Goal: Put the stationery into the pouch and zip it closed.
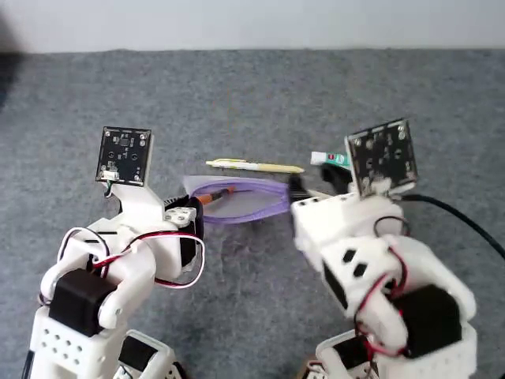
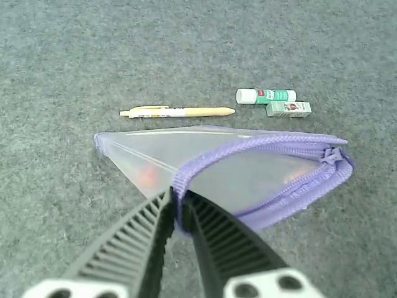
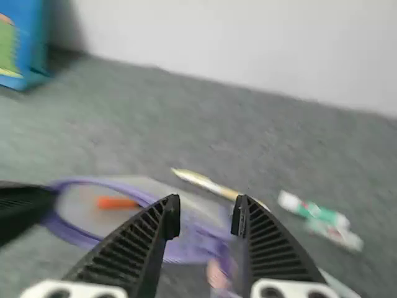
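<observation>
Inspection at this moment found the task in its loading step, with the closing not yet begun. In the high view the translucent purple pouch [image 1: 241, 204] lay on the grey mat [image 1: 260, 95] between the two arms, its mouth unzipped. The left gripper [image 2: 177, 214] was clamped tight on the zipper rim [image 2: 248, 149] at the pouch's 9 o'clock end, lifting that edge so the mouth gaped. The right gripper [image 3: 205, 217] stood at the pouch's 3 o'clock end with its jaws parted a moderate way and nothing between them. One orange item [image 1: 213, 196] lay inside the pouch; its exact kind could not be told. Three pieces remained outside: a yellow pen [image 1: 254, 166] just beyond the pouch at its 12 o'clock, and, at about 2 o'clock, a green-and-white glue stick [image 2: 265, 95] with a small box [image 2: 288, 109] just beside it. The zipper pull [image 2: 329, 155] sat at the far end of the track from the left gripper. Assessment: the next move probably falls to the right gripper, which should go to the glue stick and small box, close on one of them, and feed it through the gap. That calls for the left gripper to keep its hold — if the rim sagged, the mouth would likely close.
</observation>
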